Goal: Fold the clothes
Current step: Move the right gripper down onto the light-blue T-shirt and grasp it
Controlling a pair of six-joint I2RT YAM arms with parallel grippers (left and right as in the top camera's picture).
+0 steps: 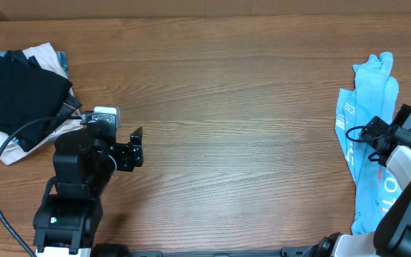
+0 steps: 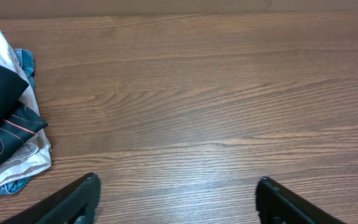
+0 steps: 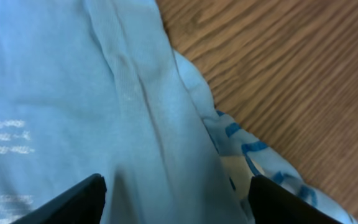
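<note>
The clothes, a light sky-blue T-shirt (image 1: 368, 114), lie crumpled in a long strip at the table's right edge, with white print showing. In the right wrist view the shirt (image 3: 73, 93) fills the left and middle of the frame, a fold with blue lettering at its right. My right gripper (image 3: 176, 193) is open right above the shirt, its fingers astride a ridge of cloth; it holds nothing. In the overhead view the right arm (image 1: 398, 132) sits over the shirt's middle. My left gripper (image 2: 178, 196) is open and empty over bare wood at the left (image 1: 135, 148).
A pile of folded garments, black on top of white and blue (image 1: 20, 93), lies at the far left; it shows in the left wrist view (image 2: 5, 118). A black cable (image 1: 6, 143) loops from the left arm past the pile.
</note>
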